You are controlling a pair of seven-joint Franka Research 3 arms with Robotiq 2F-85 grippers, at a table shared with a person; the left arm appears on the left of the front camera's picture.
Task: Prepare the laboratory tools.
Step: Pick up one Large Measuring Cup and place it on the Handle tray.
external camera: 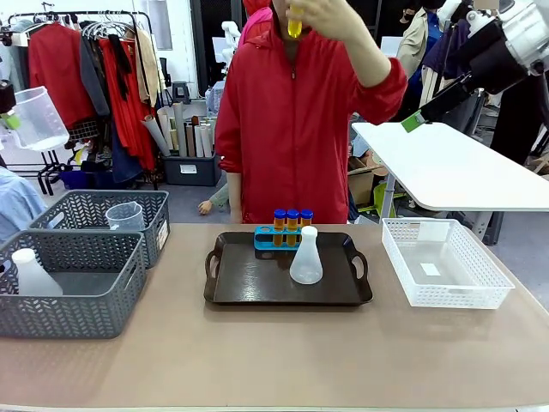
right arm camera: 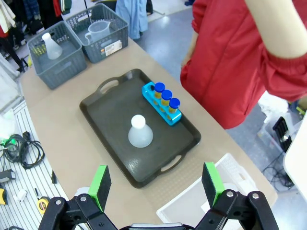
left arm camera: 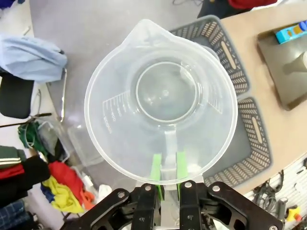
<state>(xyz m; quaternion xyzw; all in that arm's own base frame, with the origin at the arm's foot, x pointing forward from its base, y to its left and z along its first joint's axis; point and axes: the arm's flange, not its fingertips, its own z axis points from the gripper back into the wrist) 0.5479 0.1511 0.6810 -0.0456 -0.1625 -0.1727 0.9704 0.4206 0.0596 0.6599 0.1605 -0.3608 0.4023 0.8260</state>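
Left jaws: closed on the handle of the jug (left arm camera: 160, 103), green pads (left arm camera: 156, 167) on either side of it. The jug is held in the air off the left end of the worktop (external camera: 257, 360).
Jug writing: graduation scale on the inner wall, figures too small to read.
Right jaws: wide open, empty, raised high over the worktop's right side.
Tray (external camera: 257, 283): dark, mid-worktop.
Flask (external camera: 306, 257): upright on the tray, just in front of the rack.
Rack (external camera: 266, 238): blue, at the tray's far edge. Holds three amber, blue-capped tubes (external camera: 292, 219). Left hole free.
Hand (external camera: 330, 17): person's, raised, holding a yellow tube (external camera: 294, 24).
Near grey basket (external camera: 69, 300): holds a second flask (external camera: 34, 275).
Far grey basket (external camera: 86, 206): holds a second jug (external camera: 125, 215). White sticker (external camera: 161, 233), print unreadable.
White basket (external camera: 480, 275): right of the tray. Label (external camera: 431, 269) on its floor, illegible.
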